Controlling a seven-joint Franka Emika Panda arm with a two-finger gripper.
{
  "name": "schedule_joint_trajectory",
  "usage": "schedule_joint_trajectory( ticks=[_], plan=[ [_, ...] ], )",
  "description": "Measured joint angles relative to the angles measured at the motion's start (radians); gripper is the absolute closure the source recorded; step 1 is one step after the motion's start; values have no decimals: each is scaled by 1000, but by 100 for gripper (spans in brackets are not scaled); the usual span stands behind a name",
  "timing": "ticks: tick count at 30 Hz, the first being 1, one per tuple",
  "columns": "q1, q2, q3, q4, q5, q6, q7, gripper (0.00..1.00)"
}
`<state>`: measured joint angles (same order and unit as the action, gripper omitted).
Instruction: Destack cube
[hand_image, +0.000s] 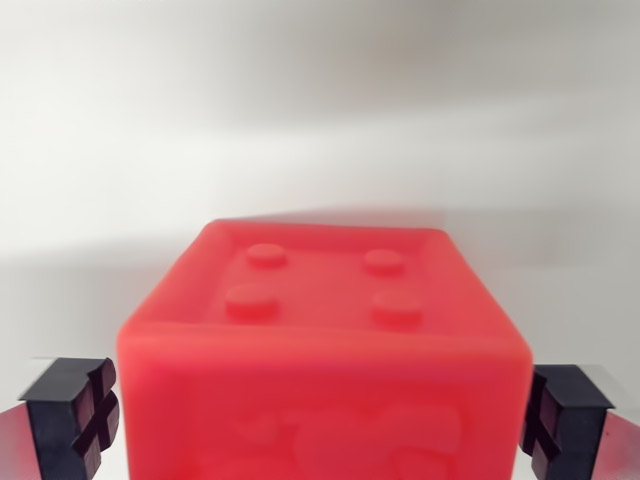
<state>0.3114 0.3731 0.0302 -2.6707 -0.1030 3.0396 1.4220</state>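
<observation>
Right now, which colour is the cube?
Red cube, seen in the wrist view.

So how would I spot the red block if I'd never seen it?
Look at the bottom middle of the wrist view, against the plain white surface. Between the two black finger pads sits the red block. It is the only coloured thing, with four round studs on top.

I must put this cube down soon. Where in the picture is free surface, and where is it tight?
The pale surface beyond the red cube is bare across the whole width. It also shows bare along both upper sides of the cube. Low down it is crowded: the black fingers flank the cube closely. What lies under the cube is hidden.
</observation>
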Motion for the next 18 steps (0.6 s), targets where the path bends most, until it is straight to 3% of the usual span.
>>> schedule_joint_trajectory(
  ticks=[9, 18],
  plan=[
    [-10, -46, 10, -11, 1, -31, -2, 0],
    [-32, -127, 36, -31, 15, -93, -12, 0]
  ],
)
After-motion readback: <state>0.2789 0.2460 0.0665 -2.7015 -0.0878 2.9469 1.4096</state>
